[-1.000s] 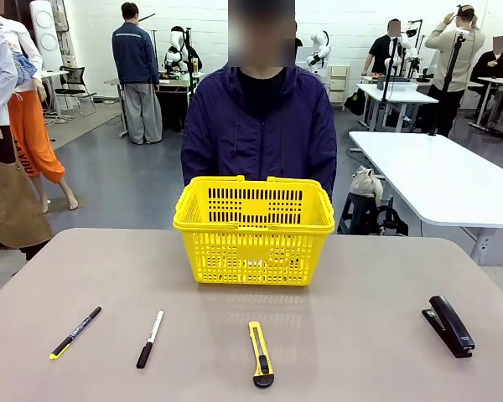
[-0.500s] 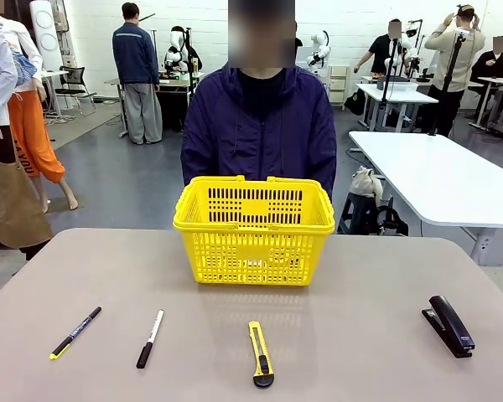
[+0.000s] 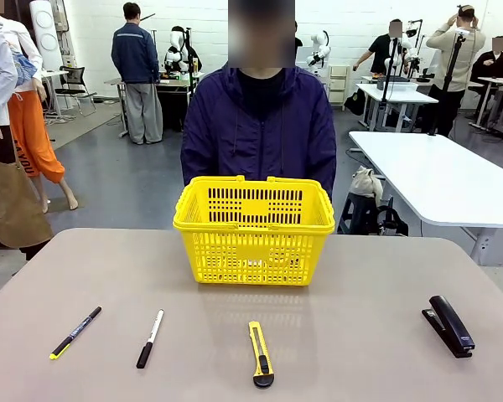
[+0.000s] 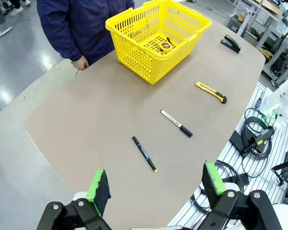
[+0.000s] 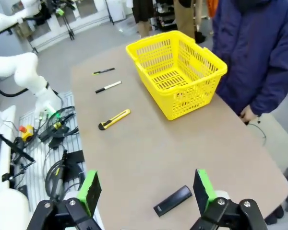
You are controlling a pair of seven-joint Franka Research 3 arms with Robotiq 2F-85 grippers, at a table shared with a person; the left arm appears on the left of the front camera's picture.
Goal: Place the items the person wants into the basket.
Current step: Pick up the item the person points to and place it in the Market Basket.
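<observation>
Table (image 3: 360, 293): grey-brown top, with the person (image 3: 260, 126) standing at the middle of its far edge.
Basket (image 3: 253, 251): upright at the middle of the far edge, just in front of the person, handles folded down on the rim.
Tape measure (image 4: 166, 46): a small yellow-and-black thing on the basket's floor; it is too small in the left wrist view to be sure, but it looks like the tape measure.
Utility knife (image 3: 260, 353): flat near the middle of the near edge, black end toward the robot.
Marker (image 3: 75, 332): flat toward the near left corner, lying aslant, yellow-green end nearest the robot.
Pen (image 3: 149, 338): white and black, between the marker and the utility knife, touching neither.
Stapler (image 3: 449, 325): black, close to the right edge, well apart from the other tools.
Left gripper (image 4: 156, 181): high above the left edge, jaws spread wide with nothing between them.
Right gripper (image 5: 147, 188): high above the right edge over the stapler's end of the table, jaws spread wide and empty.
</observation>
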